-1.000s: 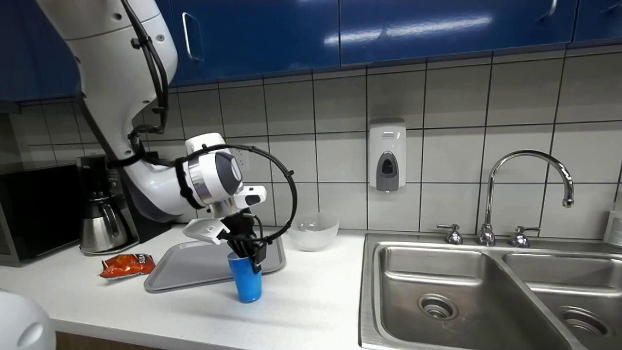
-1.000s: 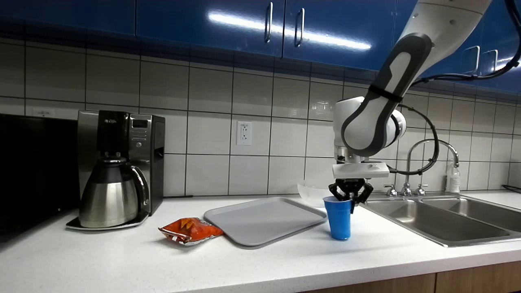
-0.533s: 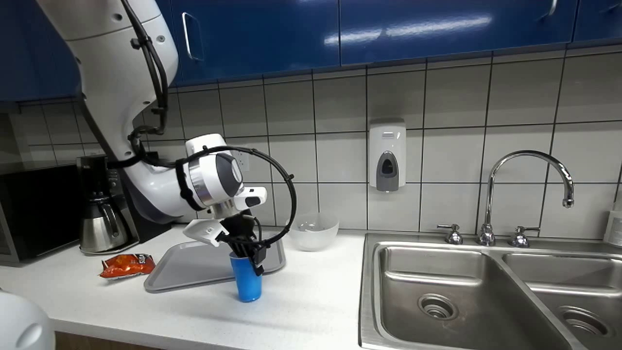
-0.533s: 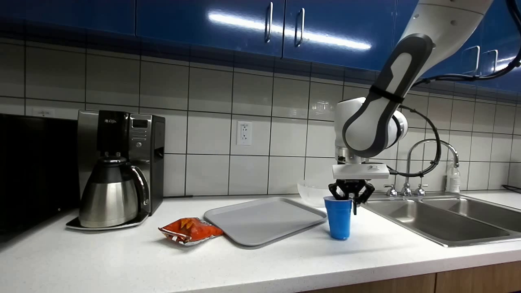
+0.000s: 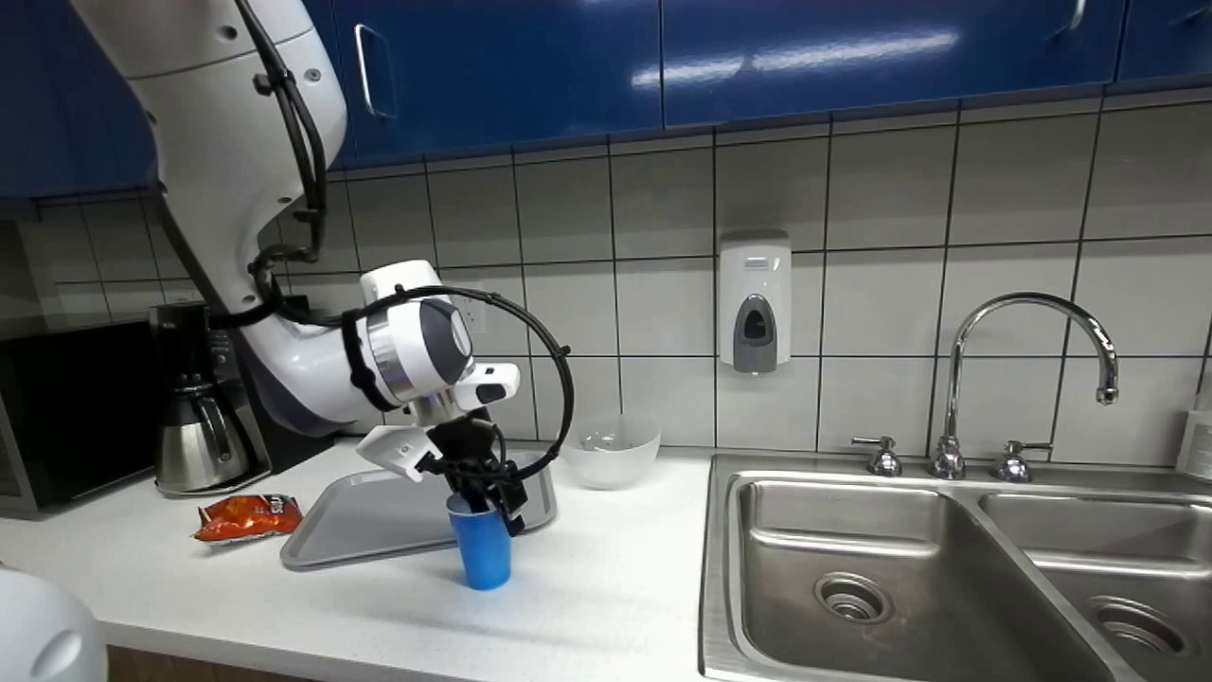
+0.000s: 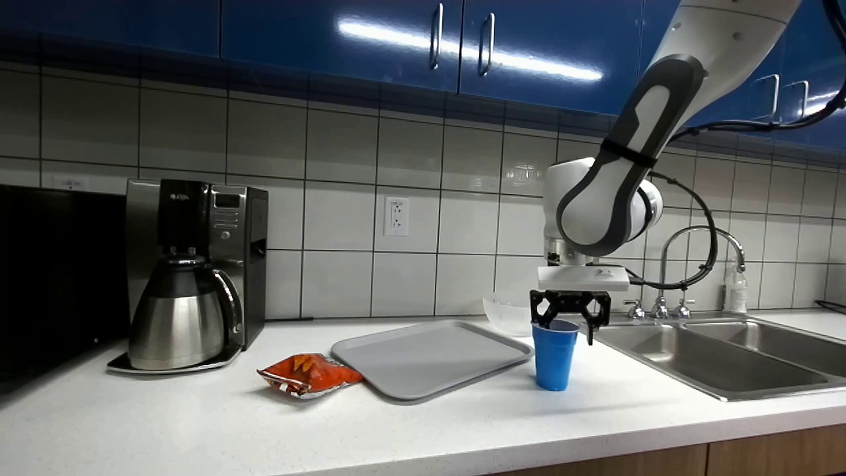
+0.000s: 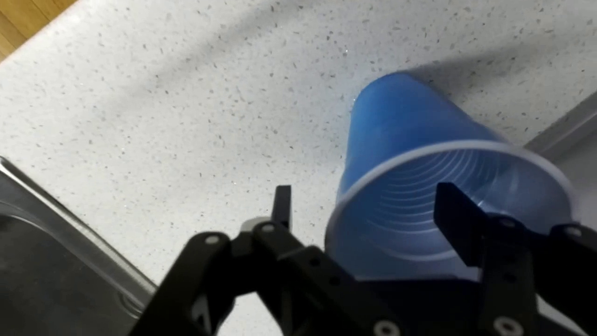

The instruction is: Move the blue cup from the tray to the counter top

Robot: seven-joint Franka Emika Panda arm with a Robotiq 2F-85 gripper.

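Our claw (image 6: pixel 568 332) has spread wide; one finger (image 7: pixel 461 225) hangs inside the blue cup (image 6: pixel 554 361), so we should rise straight up.

The pincer (image 6: pixel 567 334) has spread its jaws, releasing the blue cup (image 6: pixel 554 360) back from the front edge of the surface (image 6: pixel 462 423); the cup's rim has shifted slightly toward the sink (image 5: pixel 719 568).

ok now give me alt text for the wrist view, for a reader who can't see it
An open gripper straddles the rim of a blue cup on the speckled white counter top, one finger inside the cup, the other outside. A steel sink shows at lower left, a sliver of grey tray at right.
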